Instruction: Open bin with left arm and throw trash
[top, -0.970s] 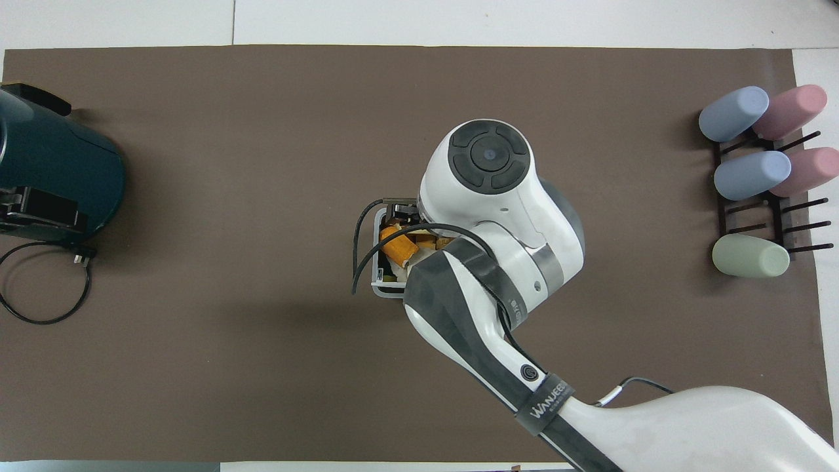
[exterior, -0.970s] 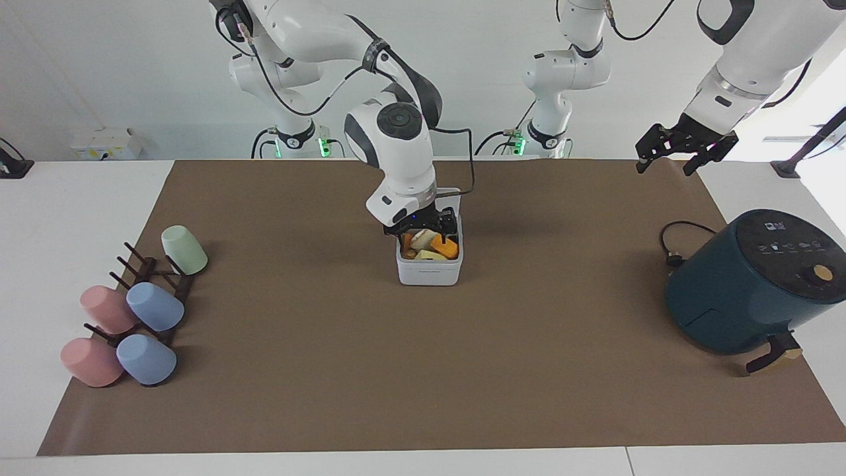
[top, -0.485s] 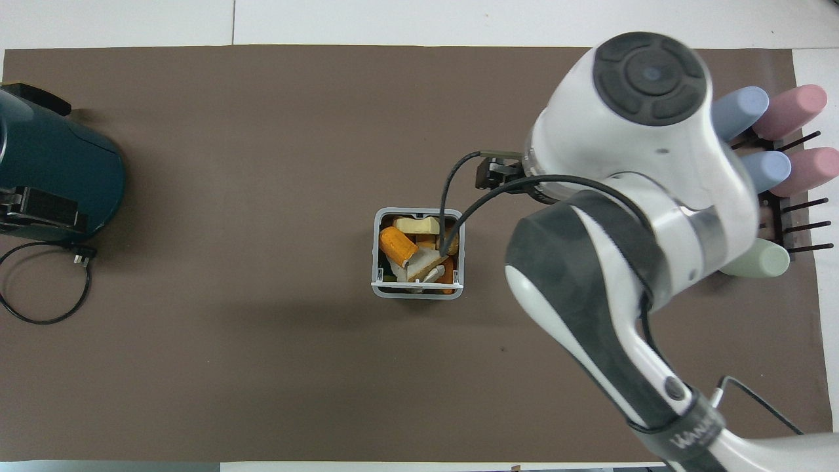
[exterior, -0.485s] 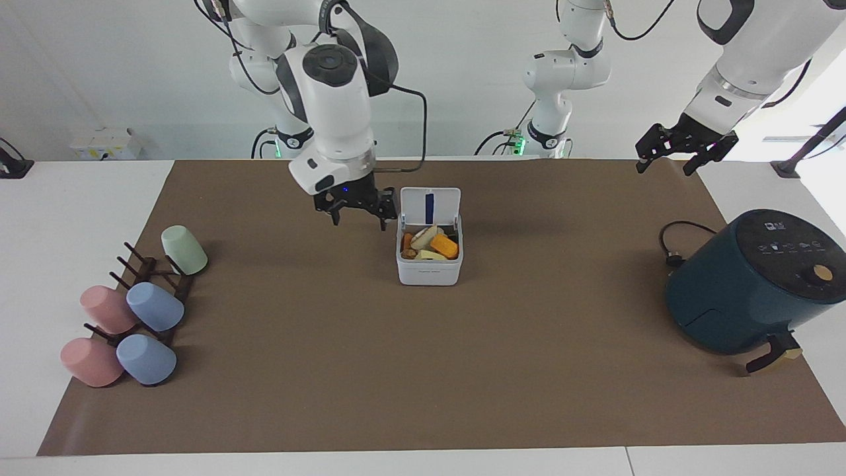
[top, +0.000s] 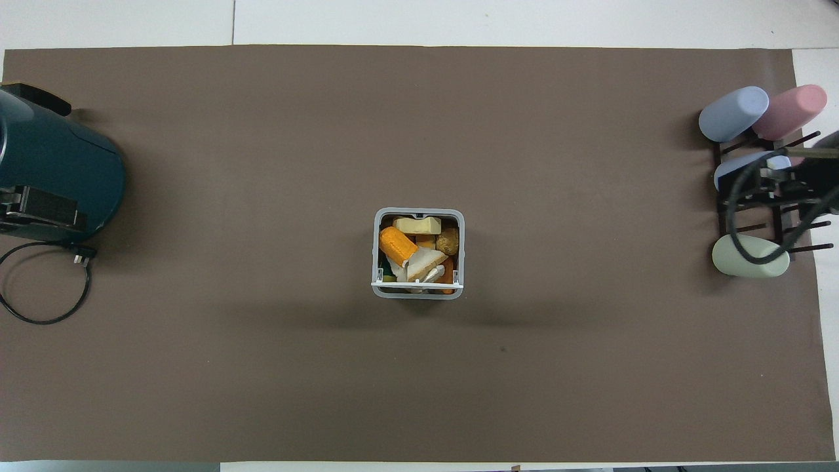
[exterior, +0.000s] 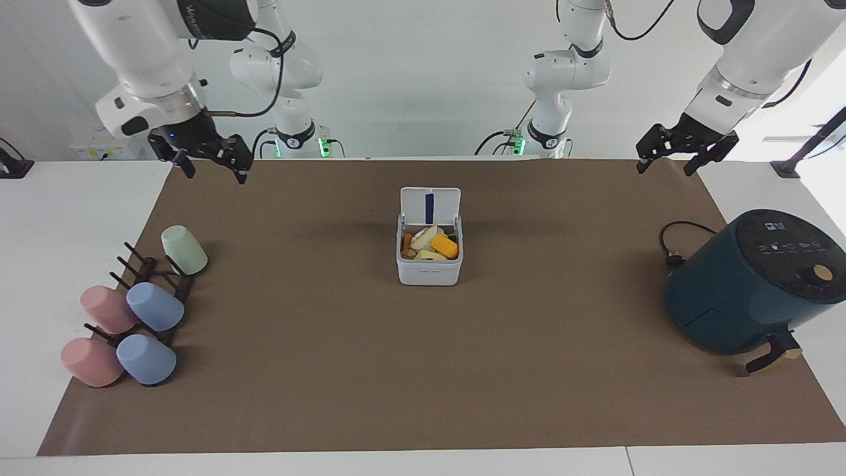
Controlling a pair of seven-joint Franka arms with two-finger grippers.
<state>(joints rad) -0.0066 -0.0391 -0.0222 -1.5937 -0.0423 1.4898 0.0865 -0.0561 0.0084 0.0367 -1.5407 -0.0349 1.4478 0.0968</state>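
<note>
The white bin point(exterior: 428, 270) stands mid-mat with its hinged lid point(exterior: 429, 205) upright on the side nearer the robots. Inside lie the trash scraps: an orange chunk point(exterior: 444, 246), a pale bread-shaped piece point(exterior: 423, 236) and a small pale yellow chunk point(exterior: 429, 255). From overhead the bin's rim point(top: 419, 292), orange chunk point(top: 397, 244) and bread piece point(top: 425, 264) show clearly. My right gripper point(exterior: 211, 168) is open and empty, raised over the mat's corner at the right arm's end; it shows over the cup rack in the overhead view point(top: 770, 187). My left gripper point(exterior: 664, 168) waits open and empty, raised at the left arm's end.
A dark teal air fryer point(exterior: 747, 284) with its cable point(exterior: 674, 244) stands at the left arm's end. A dark rack point(exterior: 149, 277) with several pastel cups point(exterior: 155, 307) sits at the right arm's end. The brown mat point(exterior: 423, 370) covers the table.
My right gripper lifted out of the bin, empty, and swung away toward the right arm's end of the table. The scraps stay in the bin. The left arm has not moved.
</note>
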